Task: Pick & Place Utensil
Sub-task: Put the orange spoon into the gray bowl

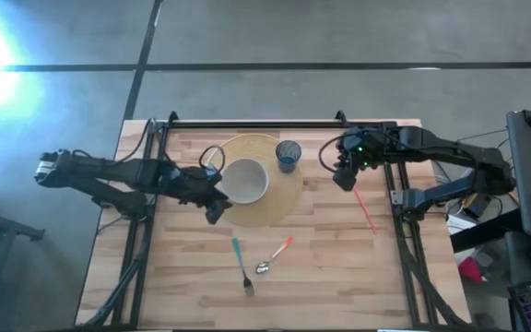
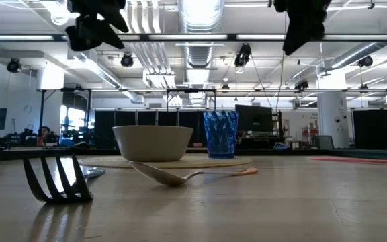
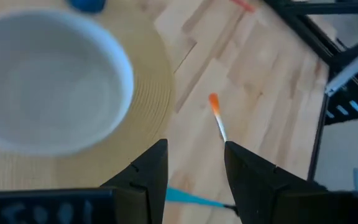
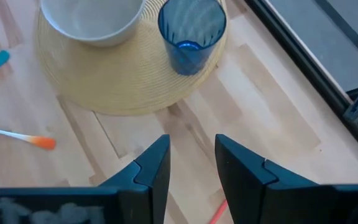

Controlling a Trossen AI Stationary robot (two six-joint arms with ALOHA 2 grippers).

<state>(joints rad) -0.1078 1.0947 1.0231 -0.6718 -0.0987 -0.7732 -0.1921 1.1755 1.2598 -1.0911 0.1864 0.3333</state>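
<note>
You haven't picked anything up yet — the fork point(image 1: 241, 266) and spoon point(image 1: 274, 255) lie on the table point(image 1: 339, 267), well in front of the mat point(image 1: 289, 189). The bowl point(image 1: 244, 181) and blue cup point(image 1: 289, 155) look empty. Both the left gripper point(image 1: 216, 211) and right gripper point(image 1: 344, 179) hover with fingers apart, holding nothing — the left nearer the utensils.

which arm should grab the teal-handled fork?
Probably left. The left gripper hangs open at the woven placemat's near-left edge, close to the teal-handled fork. The right gripper, also open, hangs past the blue cup, nearer the thin red stick.
</note>
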